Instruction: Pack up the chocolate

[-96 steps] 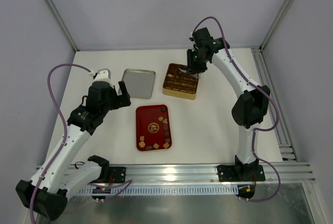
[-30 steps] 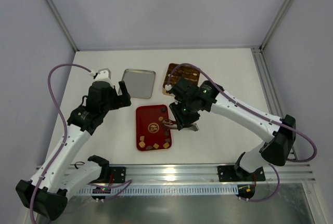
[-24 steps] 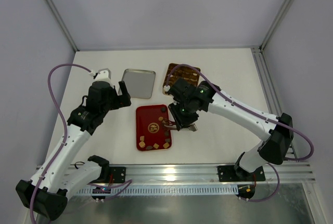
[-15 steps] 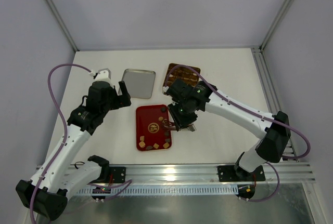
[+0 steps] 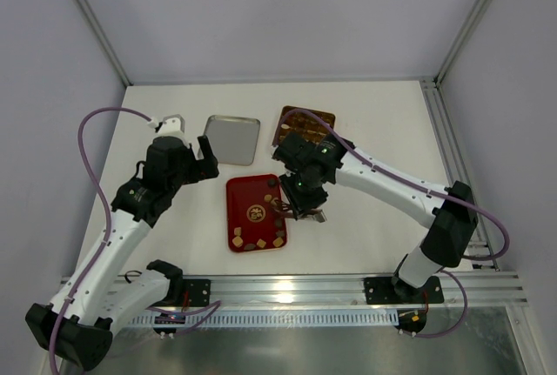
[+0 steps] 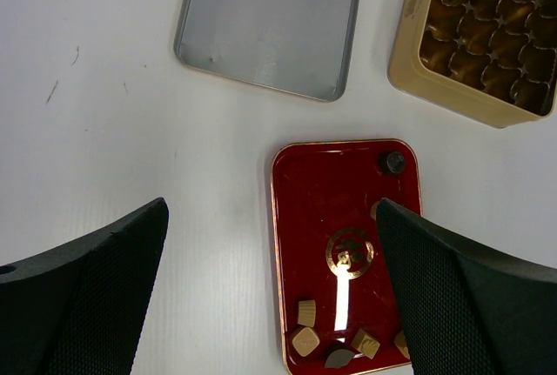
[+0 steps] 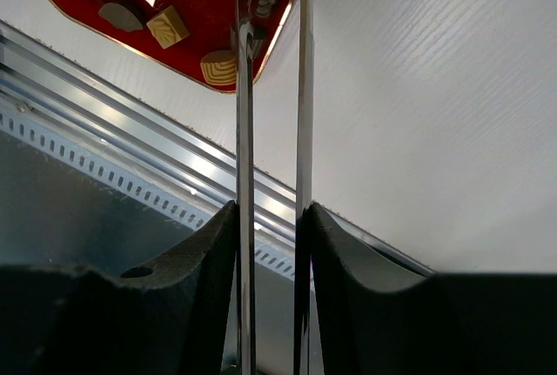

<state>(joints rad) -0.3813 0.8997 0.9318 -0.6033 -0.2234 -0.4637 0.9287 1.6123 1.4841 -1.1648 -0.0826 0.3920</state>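
**Top view.** The left tool [image 5: 190, 136] hangs over the tabletop [image 5: 383, 131], just left of a silver lid [image 5: 232, 138]. Its jaws are wide and hold nothing. The right tool [image 5: 298, 208] sits low at the right edge of the red tray [image 5: 246, 194], and its grip is hard to read from here. The tray's long axis runs from the near side to the far side. The chocolate [image 5: 261, 243] lies on the tray in an L, strung along the right side and across the near end. The pieces are too small here to show a long axis of their own. The gold tin [image 5: 309, 115] stands beyond the tray, partly under the right arm.

**Left wrist.** Both fingers [image 6: 87, 288] are spread far apart with only the tabletop and tray between them. A dark round piece sits in the tray's far right corner. Tan cubes and one dark wedge cluster at the near end. The cubes are turned at different angles, and none is clearly longer one way. Whether the tin's cups hold chocolate cannot be told.

**Right wrist.** The right tool is closed narrow on tweezers [image 7: 244, 131]. The two thin blades run straight ahead, side by side. Their tips reach the tray's rim close to a round tan piece. Whether the tips pinch a piece cannot be told. A dark half-dome and a tan cube lie nearby on the tray.
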